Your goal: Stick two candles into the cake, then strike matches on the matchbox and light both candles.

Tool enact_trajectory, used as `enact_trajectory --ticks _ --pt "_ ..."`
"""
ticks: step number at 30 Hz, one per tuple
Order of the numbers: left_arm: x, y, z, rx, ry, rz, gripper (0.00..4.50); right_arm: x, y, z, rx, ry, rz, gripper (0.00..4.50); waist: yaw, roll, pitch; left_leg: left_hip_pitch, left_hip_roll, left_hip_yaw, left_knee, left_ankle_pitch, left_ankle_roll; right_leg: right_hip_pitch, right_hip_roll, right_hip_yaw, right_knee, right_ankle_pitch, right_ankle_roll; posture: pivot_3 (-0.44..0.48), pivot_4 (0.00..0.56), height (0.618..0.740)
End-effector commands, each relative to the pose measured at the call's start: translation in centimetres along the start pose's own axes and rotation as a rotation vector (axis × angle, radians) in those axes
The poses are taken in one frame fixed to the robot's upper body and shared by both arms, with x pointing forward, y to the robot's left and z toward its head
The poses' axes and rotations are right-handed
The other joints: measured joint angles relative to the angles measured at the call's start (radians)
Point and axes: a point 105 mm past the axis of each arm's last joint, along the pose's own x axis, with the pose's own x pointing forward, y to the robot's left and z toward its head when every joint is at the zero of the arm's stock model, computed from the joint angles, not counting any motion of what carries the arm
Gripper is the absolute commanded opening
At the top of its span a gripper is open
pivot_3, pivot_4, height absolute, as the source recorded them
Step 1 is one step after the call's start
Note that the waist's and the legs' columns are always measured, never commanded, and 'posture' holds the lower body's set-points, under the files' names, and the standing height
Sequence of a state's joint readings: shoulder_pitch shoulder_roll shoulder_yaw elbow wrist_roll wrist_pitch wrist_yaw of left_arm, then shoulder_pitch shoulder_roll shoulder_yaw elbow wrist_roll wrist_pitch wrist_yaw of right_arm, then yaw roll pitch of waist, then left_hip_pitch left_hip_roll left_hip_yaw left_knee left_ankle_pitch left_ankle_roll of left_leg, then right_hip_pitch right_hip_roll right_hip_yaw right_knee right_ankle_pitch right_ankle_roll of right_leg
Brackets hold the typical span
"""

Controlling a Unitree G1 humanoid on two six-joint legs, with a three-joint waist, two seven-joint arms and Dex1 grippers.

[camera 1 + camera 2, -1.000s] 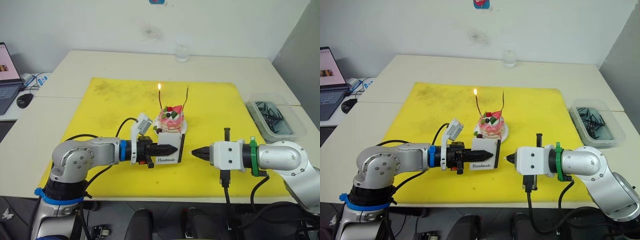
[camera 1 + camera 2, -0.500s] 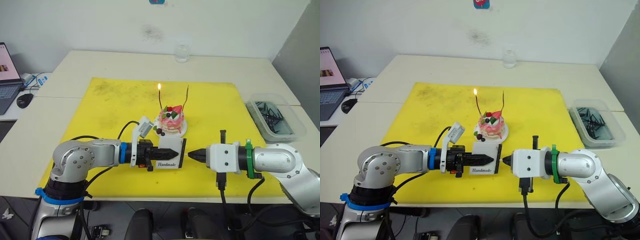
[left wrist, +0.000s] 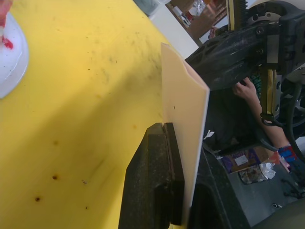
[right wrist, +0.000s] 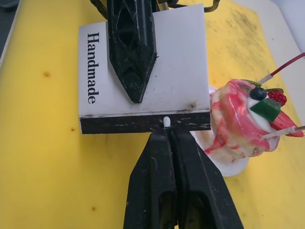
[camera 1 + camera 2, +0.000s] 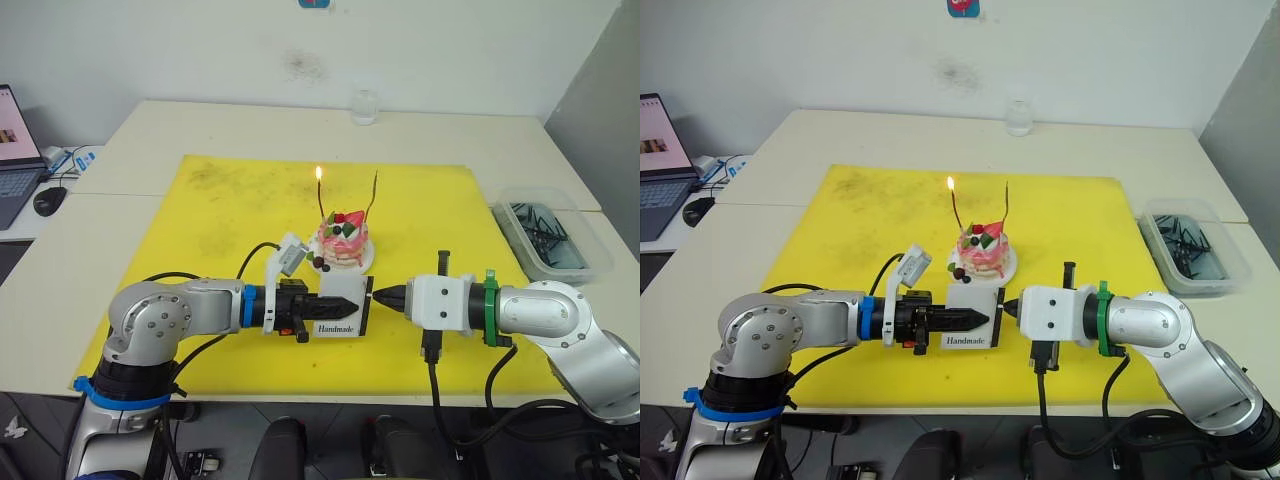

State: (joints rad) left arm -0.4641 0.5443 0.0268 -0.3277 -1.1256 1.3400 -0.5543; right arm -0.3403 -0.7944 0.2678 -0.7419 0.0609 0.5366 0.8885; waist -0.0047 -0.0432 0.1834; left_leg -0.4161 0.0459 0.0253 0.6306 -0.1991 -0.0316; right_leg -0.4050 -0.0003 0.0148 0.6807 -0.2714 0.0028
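The pink-and-white cake [image 5: 343,240] sits on its white plate [image 5: 366,262] mid-mat. Two candles stand in it: the left candle [image 5: 321,200] burns with a small flame, the right candle [image 5: 373,200] is unlit. My left gripper [image 5: 345,303] is shut on the white "Handmade" matchbox [image 5: 336,310], holding it upright in front of the cake. My right gripper [image 5: 378,294] is shut on a match [image 4: 166,121]. Its pale head touches the black striking strip [image 4: 119,125] of the matchbox [image 4: 143,71].
A yellow mat [image 5: 220,210] covers the table's middle. A clear bin [image 5: 548,238] of dark sticks stands at the right. A glass [image 5: 364,105] is at the back; a laptop [image 5: 12,150] and mouse [image 5: 48,200] lie far left. A person's hand [image 3: 248,88] shows beyond the table.
My right gripper has moved left until the match head meets the matchbox's strip. The left gripper has kept the matchbox almost in place.
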Motion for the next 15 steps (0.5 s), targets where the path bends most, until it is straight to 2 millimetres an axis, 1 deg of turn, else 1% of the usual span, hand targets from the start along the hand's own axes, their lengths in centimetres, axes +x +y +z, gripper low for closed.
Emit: enact_trajectory --ticks 1,5,15 --pt "0.03 -0.47 0.95 0.072 -0.045 0.012 0.00 -0.41 -0.13 0.75 -0.024 -0.015 -0.012 0.03 0.000 0.000 0.000 0.000 0.000 0.000 0.000 0.000 0.000 0.000 0.000 0.000 0.000 0.000 0.000 0.000 0.150 0.740" --pt "0.07 -0.30 1.13 0.089 -0.057 0.030 0.00 -0.49 0.30 0.68 -0.016 -0.004 0.006 0.03 0.000 0.000 0.000 0.000 0.000 0.000 0.000 0.000 0.000 0.000 0.000 0.000 0.000 0.000 0.000 0.000 0.150 0.740" --pt "0.12 -0.51 1.23 0.091 -0.059 0.018 0.00 0.14 0.55 0.46 -0.007 0.006 0.005 0.03 0.000 0.000 0.000 0.000 0.000 0.000 0.000 0.000 0.000 0.000 0.000 0.000 0.000 0.000 0.000 0.000 0.150 0.740"
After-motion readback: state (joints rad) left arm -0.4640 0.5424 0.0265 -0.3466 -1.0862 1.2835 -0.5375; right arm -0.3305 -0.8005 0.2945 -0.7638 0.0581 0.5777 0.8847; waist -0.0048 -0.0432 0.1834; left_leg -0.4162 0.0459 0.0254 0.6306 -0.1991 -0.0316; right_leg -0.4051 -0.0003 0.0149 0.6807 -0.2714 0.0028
